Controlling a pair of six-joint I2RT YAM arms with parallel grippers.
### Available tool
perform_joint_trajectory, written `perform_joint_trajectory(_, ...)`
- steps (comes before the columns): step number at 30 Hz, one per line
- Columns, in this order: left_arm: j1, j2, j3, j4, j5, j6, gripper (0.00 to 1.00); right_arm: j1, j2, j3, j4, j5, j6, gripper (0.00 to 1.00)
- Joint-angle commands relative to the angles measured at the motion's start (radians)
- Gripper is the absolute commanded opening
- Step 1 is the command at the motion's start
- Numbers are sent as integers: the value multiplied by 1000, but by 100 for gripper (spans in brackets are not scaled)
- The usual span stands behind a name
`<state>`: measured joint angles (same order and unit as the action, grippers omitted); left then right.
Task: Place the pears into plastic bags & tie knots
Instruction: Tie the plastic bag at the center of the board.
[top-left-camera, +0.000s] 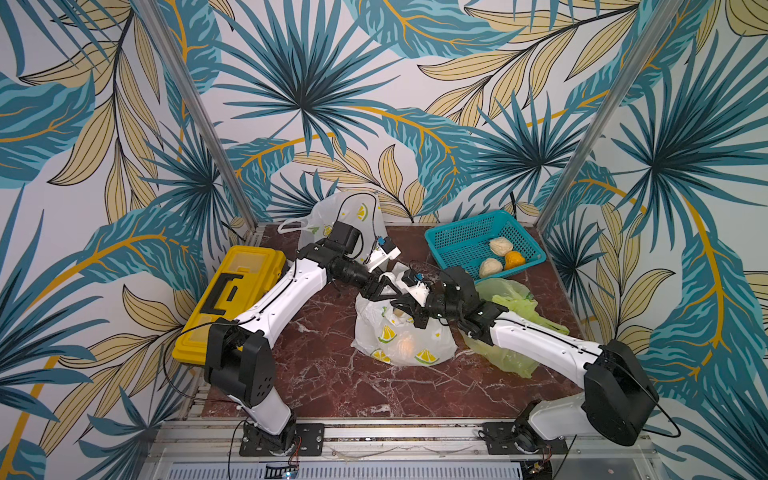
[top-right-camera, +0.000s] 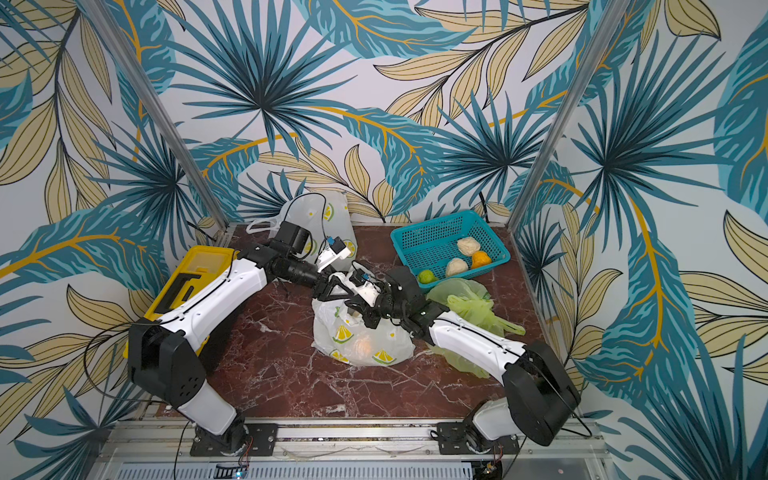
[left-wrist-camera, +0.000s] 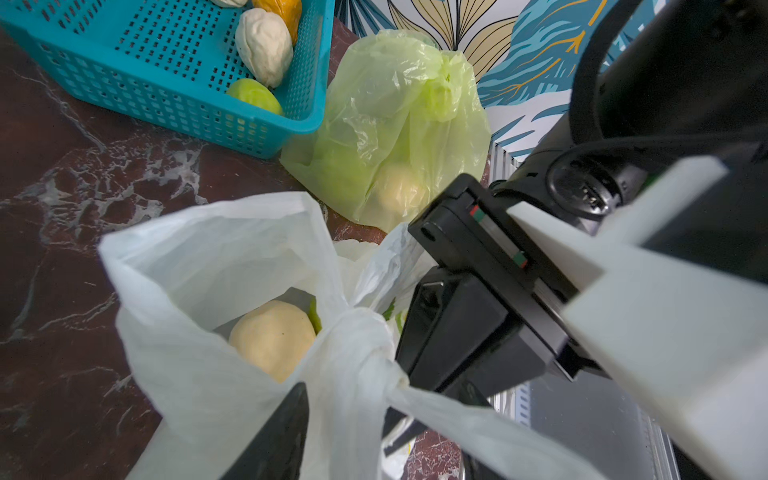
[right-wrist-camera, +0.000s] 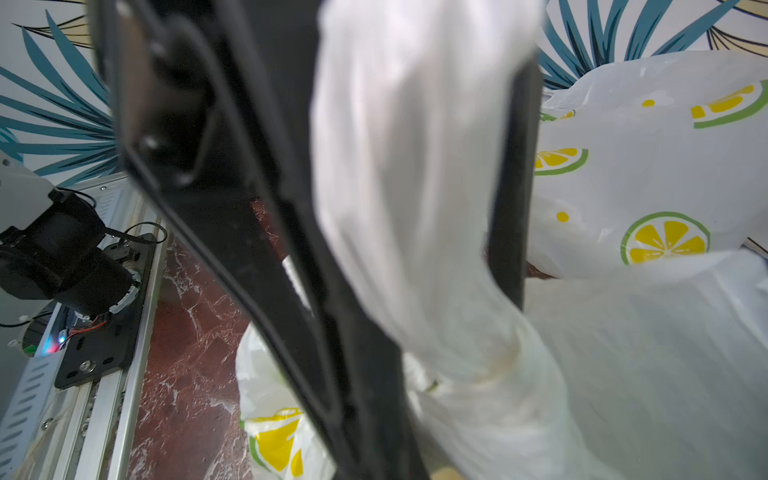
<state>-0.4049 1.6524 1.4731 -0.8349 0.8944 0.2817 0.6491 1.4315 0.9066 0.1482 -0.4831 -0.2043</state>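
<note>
A white lemon-print plastic bag (top-left-camera: 403, 345) sits mid-table with a cream pear (left-wrist-camera: 272, 338) inside and an orange one (top-left-camera: 406, 345) showing through. Its handles are gathered into a knot (left-wrist-camera: 361, 349). My left gripper (left-wrist-camera: 374, 449) is open, its fingers either side of the plastic just below the knot. My right gripper (top-left-camera: 405, 309) meets it from the right, shut on the white bag's handle. A light green bag (left-wrist-camera: 395, 137), knotted at its top (left-wrist-camera: 440, 97), holds a pale pear (left-wrist-camera: 399, 191). Cream (top-left-camera: 500, 246), orange (top-left-camera: 514, 260) and green (top-right-camera: 426, 276) pears lie in the basket.
The teal mesh basket (top-left-camera: 457, 232) stands at the back right, next to the green bag. Another white lemon-print bag (top-left-camera: 332, 220) stands at the back behind my left arm. A yellow toolbox (top-left-camera: 232, 299) lies along the left edge. Metal frame posts rise at both back corners.
</note>
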Motion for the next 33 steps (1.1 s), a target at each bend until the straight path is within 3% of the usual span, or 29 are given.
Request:
perform_joint_trajectory(1,-3,-1,-4,-12,-50,29,58,-3,15,20,-44,-26,-18,0)
perform_joint_trajectory(5,-4,19,41,-11,-49,-5,56,-2,34,32,-81,-57,-51,0)
perform_joint_trajectory(9,-18,73,121,-10,-15,-47,48,-2,34,34,-91,-42,-61,0)
perform_joint_trajectory(14,-36,80,94,-11,2,-33,34,-4,17,31,-85,-12,-46,0)
perform_joint_trajectory(19,-26,50,43,-12,-5,-12,37,-16,17,29,-87,-18,-45,0)
perform_joint_trajectory(21,-24,48,32,-12,-9,-4,28,-17,14,29,-80,-21,-38,0)
perform_joint_trajectory(24,-22,50,40,-12,-28,0,2,-19,8,26,-77,-26,-25,0)
perform_joint_trajectory(26,-16,45,60,-10,-63,-10,0,-20,-6,25,-101,-29,-26,0)
perform_joint_trajectory(31,-2,0,65,41,-96,-21,0,-35,-107,13,-240,-14,-72,24)
perform_joint_trajectory(33,-4,-22,45,79,-76,-28,0,-55,-172,12,-265,-30,-52,38)
